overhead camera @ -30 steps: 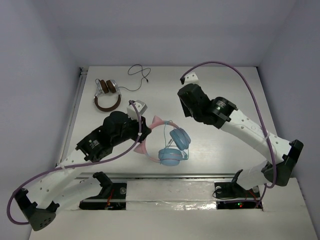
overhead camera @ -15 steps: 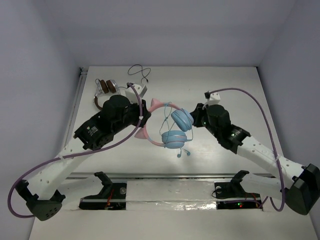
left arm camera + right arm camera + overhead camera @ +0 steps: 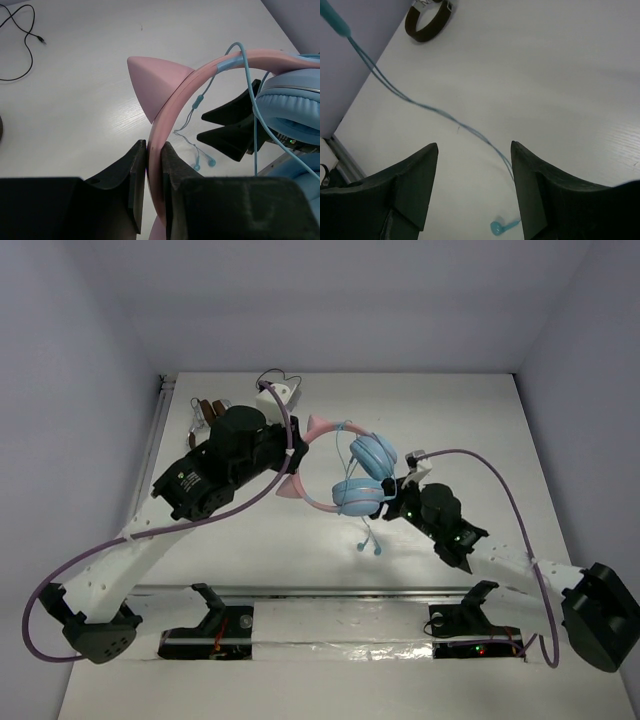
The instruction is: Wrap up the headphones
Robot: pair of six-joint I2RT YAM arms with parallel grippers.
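Observation:
The headphones (image 3: pixel 360 495) have a pink cat-ear headband (image 3: pixel 200 75) and light-blue ear cups (image 3: pixel 292 107), and they hang above the table. My left gripper (image 3: pixel 153 150) (image 3: pixel 293 472) is shut on the headband just below one pink ear. The thin light-blue cable (image 3: pixel 420 106) drops from the cups, and its ends (image 3: pixel 370 547) dangle above the table. My right gripper (image 3: pixel 474 145) (image 3: pixel 392 506) stands open right under the lower cup. The cable runs across its gap, untouched by either finger.
Brown headphones (image 3: pixel 427 20) lie at the back left, mostly behind my left arm in the top view (image 3: pixel 207 412). Their black cable (image 3: pixel 277 380) curls near the back wall. A rail (image 3: pixel 330 592) runs along the table's near edge.
The left gripper carried the headphones up and toward the back. The right arm swung in from the back right to just under the ear cups, and its gripper has opened.

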